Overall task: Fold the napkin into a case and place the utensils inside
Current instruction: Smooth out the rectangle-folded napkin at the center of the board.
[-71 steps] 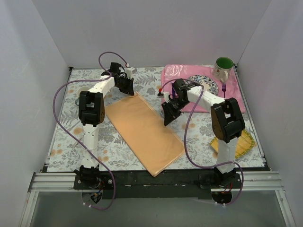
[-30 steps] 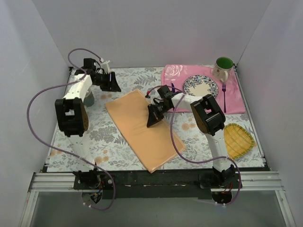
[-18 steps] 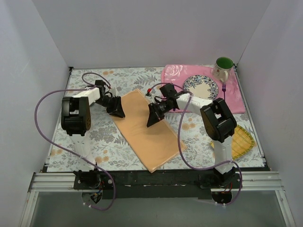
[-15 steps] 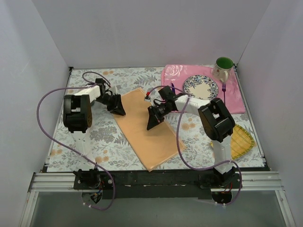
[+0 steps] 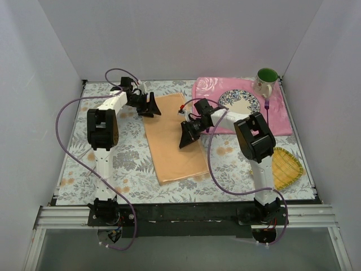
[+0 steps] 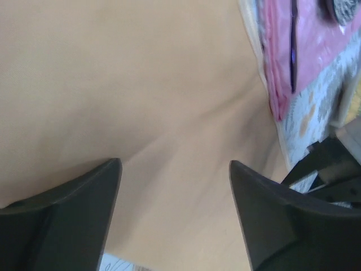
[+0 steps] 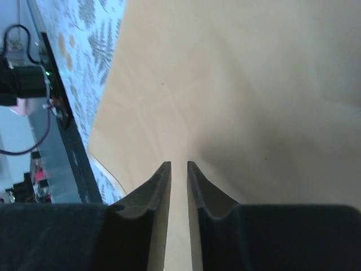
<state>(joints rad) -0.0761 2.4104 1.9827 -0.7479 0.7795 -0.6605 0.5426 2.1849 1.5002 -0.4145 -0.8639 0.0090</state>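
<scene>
– Fingers (image 6: 79,197) of left gripper (image 6: 175,165)?
– Spread wide, nothing between them. They hang just over the napkin (image 5: 169,144), at its far left corner.
– Right gripper (image 7: 175,165)?
– Fingers nearly together, with a thin slit between them. Cloth shows through the slit and nothing looks pinched. It sits low over the napkin's middle.
– Napkin itself?
– Folded to a long strip, flat on the table (image 5: 124,164), mid-table, running near to far. Its far end is close to the placemat (image 5: 282,121). There is a soft crease near the left fingers.
– Knife (image 6: 293,45)?
– On the placemat's left part, seen only in the left wrist view. It is beside the napkin, not on it or in it.
– Fork (image 5: 266,108)?
– On the placemat, right of the plate (image 5: 240,103), well apart from the napkin.
– Rest?
– Mug (image 5: 266,79) at the placemat's far right corner. Yellow mat (image 5: 285,166) beside the right arm, nearer than the placemat.
</scene>
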